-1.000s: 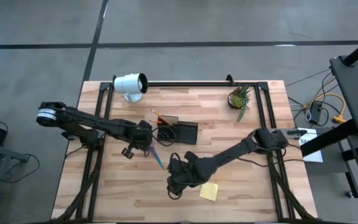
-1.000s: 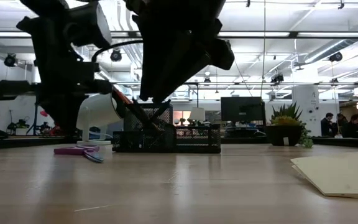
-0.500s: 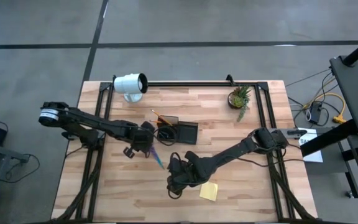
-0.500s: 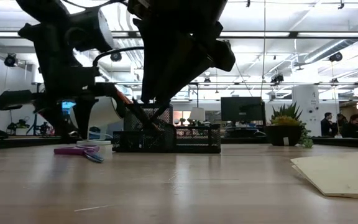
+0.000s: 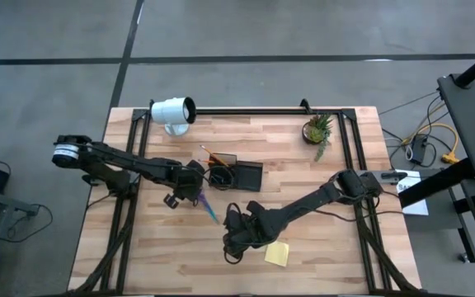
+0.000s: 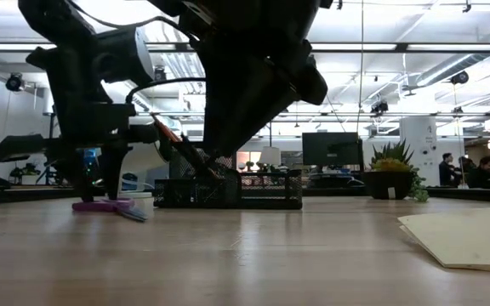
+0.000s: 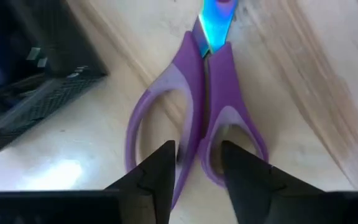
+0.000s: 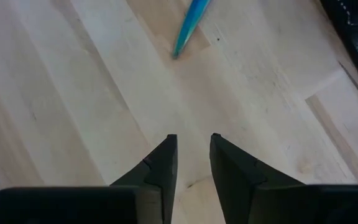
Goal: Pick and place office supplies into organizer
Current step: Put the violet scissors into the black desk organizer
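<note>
"Scissors (image 7: 197, 118), purple-handled: where are they right now?"

"Flat on the desk (image 5: 345, 247), just beside the organizer (image 5: 236, 176) on the left arm's side, not in it. The blades point away from the tray, toward the middle of the desk."

"And the left end effector (image 7: 197, 152)?"

"That is what has changed. A second ago it hung shut above the handles. Since then it has opened partway and come down onto them. In the left wrist view its two fingers stand apart over the handles, with the spot where the two loops meet lying in the gap between them. I see no squeeze yet, so I judge nothing is held."

"What does that mean for the job?"

"I would say the pick of the scissors is set up and only the closing remains, then a lift and a short carry to the organizer. The grip sits across the handles, so the long blades may swing when they leave the desk."

"The right end effector (image 8: 193, 140)?"

"Low over bare wood near the yellow sticky-note pad (image 5: 276, 253), fingers a narrow gap apart and empty. It looks to be waiting. The pad is still out on the desk too."
</note>
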You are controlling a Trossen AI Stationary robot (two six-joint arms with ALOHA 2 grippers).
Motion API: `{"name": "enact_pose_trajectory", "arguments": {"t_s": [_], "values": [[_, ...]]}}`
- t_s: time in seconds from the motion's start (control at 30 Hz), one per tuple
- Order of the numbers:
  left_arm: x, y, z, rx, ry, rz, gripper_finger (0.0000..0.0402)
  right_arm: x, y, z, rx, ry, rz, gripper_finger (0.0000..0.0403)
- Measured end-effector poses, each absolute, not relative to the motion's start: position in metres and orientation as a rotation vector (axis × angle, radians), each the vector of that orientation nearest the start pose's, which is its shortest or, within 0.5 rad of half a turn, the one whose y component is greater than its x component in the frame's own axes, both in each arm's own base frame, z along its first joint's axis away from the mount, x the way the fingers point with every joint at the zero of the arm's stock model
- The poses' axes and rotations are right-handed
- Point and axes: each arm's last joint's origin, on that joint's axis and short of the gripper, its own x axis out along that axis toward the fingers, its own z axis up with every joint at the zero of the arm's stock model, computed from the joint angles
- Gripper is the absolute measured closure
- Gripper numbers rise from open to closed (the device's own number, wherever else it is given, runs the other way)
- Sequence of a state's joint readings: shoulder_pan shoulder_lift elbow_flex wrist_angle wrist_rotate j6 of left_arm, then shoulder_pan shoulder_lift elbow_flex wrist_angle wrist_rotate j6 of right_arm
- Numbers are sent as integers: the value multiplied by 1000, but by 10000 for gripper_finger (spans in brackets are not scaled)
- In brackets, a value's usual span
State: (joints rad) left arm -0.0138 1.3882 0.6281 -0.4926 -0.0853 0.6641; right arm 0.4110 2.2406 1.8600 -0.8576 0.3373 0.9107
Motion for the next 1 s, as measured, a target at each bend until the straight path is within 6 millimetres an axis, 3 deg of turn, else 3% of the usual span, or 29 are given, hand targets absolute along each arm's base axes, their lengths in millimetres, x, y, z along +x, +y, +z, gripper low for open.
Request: {"name": "enact_pose_trajectory", "arguments": {"t_s": [0.27, 0.43, 1.0], "values": [[227, -1, 129, 616, 1320, -401, 342, 429, 177, 184, 356, 1066, -444, 324], [228, -1, 125, 614, 1342, -407, 347, 429, 177, 184, 355, 1066, -443, 330], [234, -2, 147, 631, 1325, -389, 349, 428, 177, 182, 346, 1074, -445, 331]]}}
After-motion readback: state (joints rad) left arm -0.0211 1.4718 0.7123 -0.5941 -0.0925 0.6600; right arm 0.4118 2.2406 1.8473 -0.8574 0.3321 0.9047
